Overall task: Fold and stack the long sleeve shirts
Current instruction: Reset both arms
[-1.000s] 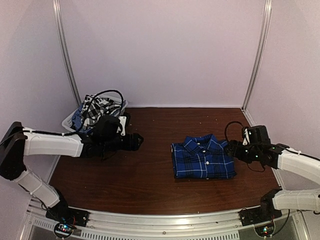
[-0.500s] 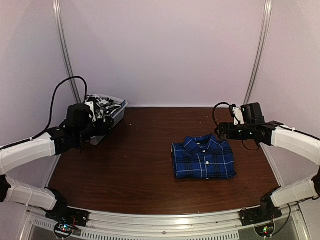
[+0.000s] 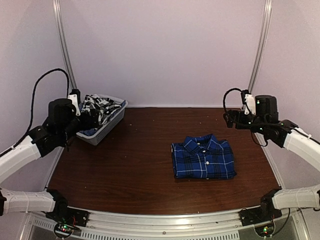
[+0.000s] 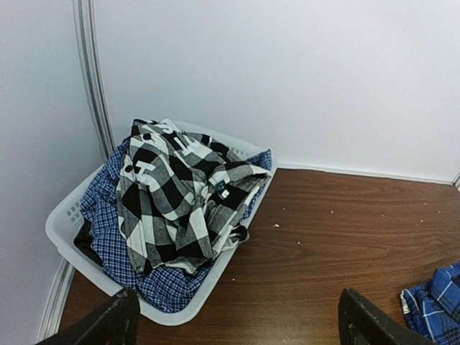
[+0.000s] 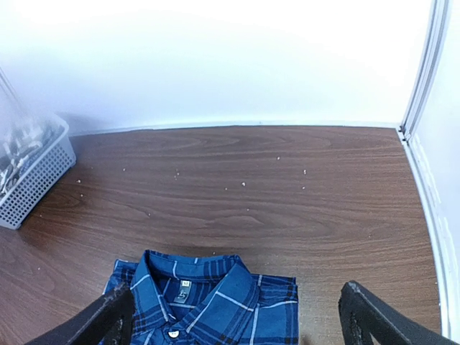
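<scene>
A royal blue and navy plaid shirt (image 3: pixel 203 157) lies folded, collar to the back, right of the table's middle; it shows in the right wrist view (image 5: pixel 208 302) and at the left wrist view's corner (image 4: pixel 435 305). A black-and-white checked shirt (image 3: pixel 97 107) lies crumpled on top of the white mesh basket (image 3: pixel 100 135), also in the left wrist view (image 4: pixel 180 194). My left gripper (image 3: pixel 92 120) is open and empty, raised just in front of the basket. My right gripper (image 3: pixel 230 120) is open and empty, raised behind and right of the folded shirt.
The basket (image 4: pixel 61 223) stands at the back left corner against the wall, with a small-check blue cloth (image 4: pixel 108 241) under the checked shirt. Metal frame posts (image 3: pixel 62 50) (image 3: pixel 257 50) stand at both back corners. Bare brown tabletop (image 3: pixel 135 165) lies between basket and folded shirt.
My left arm pulled back from the table's middle and rose to the left, in front of the basket. My right arm lifted away from the folded shirt toward the back right.
</scene>
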